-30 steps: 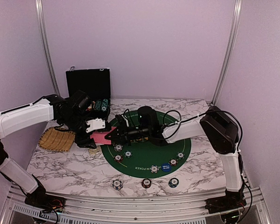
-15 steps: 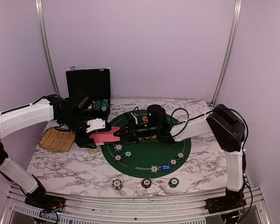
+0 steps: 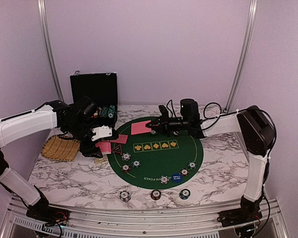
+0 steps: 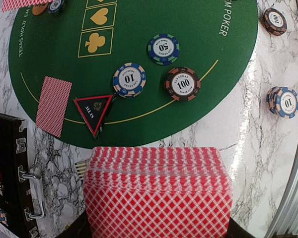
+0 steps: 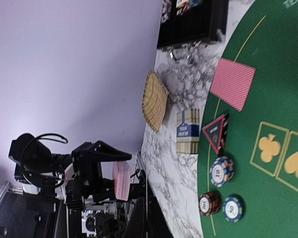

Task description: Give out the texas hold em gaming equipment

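While the left pincer (image 4: 156, 229) clamps a thick deck of red-backed cards (image 4: 158, 188), their lattice-printed backs stacked in a soft block, the right pincer (image 3: 153, 126) is pinched tight on a single card (image 3: 140, 128). That card is a flat pink-red rectangle over the far left part of the round green felt mat (image 3: 159, 161).

From the left wrist, a loose card (image 4: 53, 105) lies flat on the felt just beside the dark red-edged triangle (image 4: 93, 110). The triangle's corner sits right by a round striped 10 chip (image 4: 129, 79), with the 50 chip (image 4: 163, 48) and 100 chip (image 4: 182, 83) close by.

At the mat's near edge the blue small blind disc (image 3: 177, 177) lies among more chips. Three bench chips (image 3: 156, 194) dot the glossy marble-patterned bench (image 3: 64, 173). The woven straw tray (image 3: 59, 147) rests at the left, and a black case (image 3: 94, 89) stands open behind it.
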You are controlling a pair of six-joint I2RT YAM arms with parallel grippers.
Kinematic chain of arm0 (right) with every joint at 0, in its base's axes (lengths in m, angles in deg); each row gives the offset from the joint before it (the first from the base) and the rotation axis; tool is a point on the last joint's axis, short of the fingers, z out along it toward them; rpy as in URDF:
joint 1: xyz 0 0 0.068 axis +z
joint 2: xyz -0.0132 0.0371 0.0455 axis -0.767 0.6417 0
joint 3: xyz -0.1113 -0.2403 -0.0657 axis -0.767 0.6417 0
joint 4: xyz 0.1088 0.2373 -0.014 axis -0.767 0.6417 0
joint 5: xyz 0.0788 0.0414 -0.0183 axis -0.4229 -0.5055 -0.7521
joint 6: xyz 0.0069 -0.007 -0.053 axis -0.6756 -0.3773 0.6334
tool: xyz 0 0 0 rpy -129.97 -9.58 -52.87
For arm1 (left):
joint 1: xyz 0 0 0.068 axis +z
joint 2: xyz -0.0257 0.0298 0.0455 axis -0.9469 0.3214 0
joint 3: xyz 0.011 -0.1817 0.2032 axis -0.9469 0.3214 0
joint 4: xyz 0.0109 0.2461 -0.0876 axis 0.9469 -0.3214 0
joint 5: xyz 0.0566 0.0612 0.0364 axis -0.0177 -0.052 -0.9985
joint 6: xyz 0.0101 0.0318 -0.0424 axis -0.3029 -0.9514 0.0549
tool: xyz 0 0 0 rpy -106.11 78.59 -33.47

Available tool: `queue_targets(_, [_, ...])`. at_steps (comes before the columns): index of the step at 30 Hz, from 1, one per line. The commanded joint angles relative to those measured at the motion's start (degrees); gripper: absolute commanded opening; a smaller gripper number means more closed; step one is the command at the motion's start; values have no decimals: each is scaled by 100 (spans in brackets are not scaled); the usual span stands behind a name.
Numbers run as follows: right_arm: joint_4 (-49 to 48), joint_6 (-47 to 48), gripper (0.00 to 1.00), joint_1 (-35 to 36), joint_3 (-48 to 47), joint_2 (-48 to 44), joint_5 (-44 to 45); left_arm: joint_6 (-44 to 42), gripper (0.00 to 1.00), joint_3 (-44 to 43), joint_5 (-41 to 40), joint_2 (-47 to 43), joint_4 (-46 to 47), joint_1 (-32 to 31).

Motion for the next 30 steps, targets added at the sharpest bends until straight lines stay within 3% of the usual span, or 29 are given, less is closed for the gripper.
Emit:
queue_targets(1, [1250,1002,0,-675,-633,53,-34,-13,22,-128,23,-49,-151,15])
queue_targets(6, [2216,1702,0,-1326,-1465,544,161,-16,22,-149,15,-63,-168,15])
queue_targets(11, [2554,2005,0,-1721,-2098,1082,322,-18,22,-154,5,-58,-178,15])
queue_targets(16, [3056,2363,0,-1788,-2650,1624,495,-7,22,-168,26,-56,-185,15])
queue_targets(30, [3135,2312,0,-1823,-3492,2587,720,28,22,-196,9,-38,-186,15])
